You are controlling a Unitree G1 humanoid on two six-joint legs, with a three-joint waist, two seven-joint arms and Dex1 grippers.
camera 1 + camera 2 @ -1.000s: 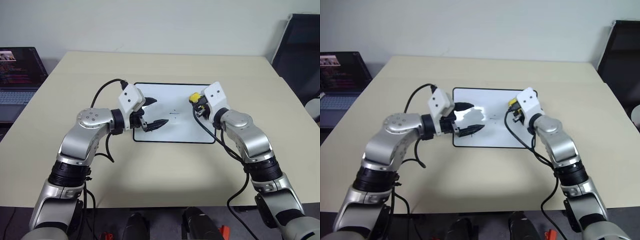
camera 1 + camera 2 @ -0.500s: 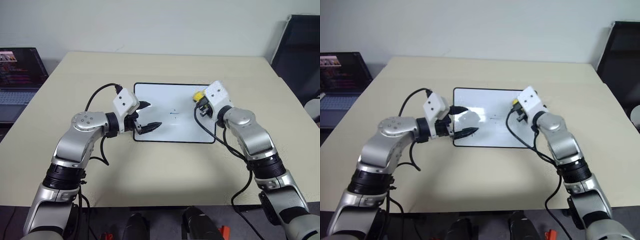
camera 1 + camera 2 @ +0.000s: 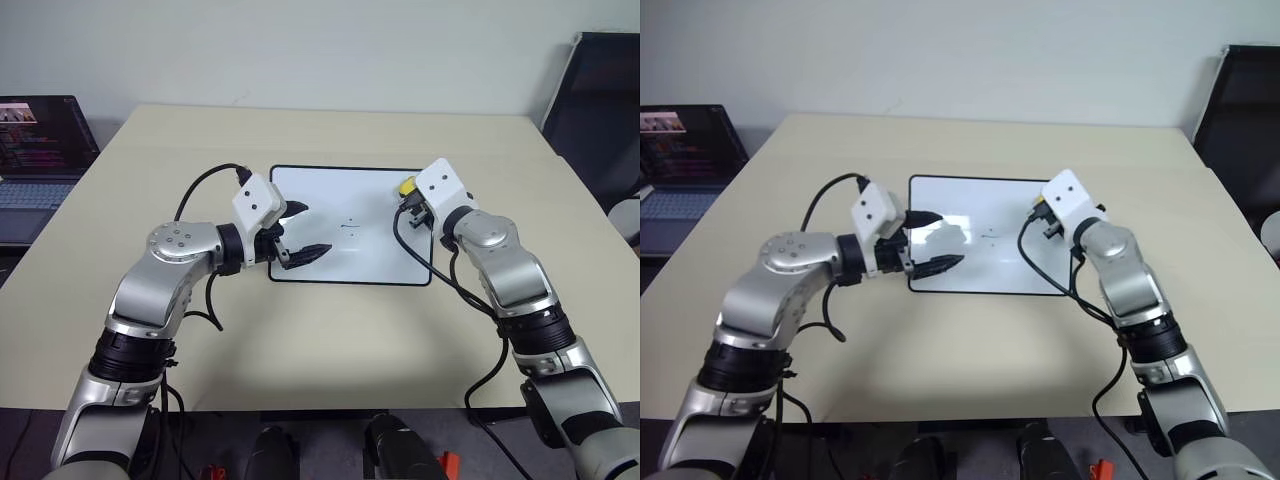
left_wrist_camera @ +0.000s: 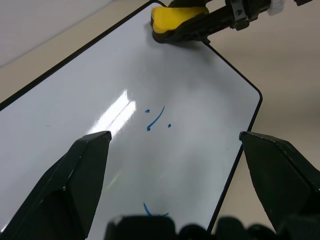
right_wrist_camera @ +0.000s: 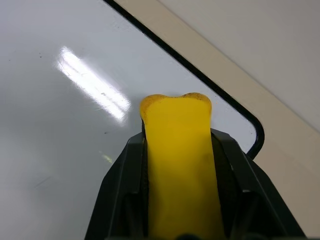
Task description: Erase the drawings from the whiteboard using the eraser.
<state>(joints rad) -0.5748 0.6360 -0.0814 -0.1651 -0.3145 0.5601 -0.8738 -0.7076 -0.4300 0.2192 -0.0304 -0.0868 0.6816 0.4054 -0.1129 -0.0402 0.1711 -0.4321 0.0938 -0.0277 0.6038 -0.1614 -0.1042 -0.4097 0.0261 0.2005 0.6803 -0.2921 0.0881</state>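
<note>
On whiteboard point(image 3: 350, 225), yellow eraser point(image 5: 181, 165), blue drawings point(image 4: 157, 119)

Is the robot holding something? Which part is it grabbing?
Its right hand pinches the yellow eraser by its long sides. The left hand is open and holds nothing.

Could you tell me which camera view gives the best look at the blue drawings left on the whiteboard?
The left wrist view: the drawings show as a distinct blue dash with dots on the whiteboard. In the head views they are only faint specks mid-board. The right wrist view shows the eraser over bare board.
</note>
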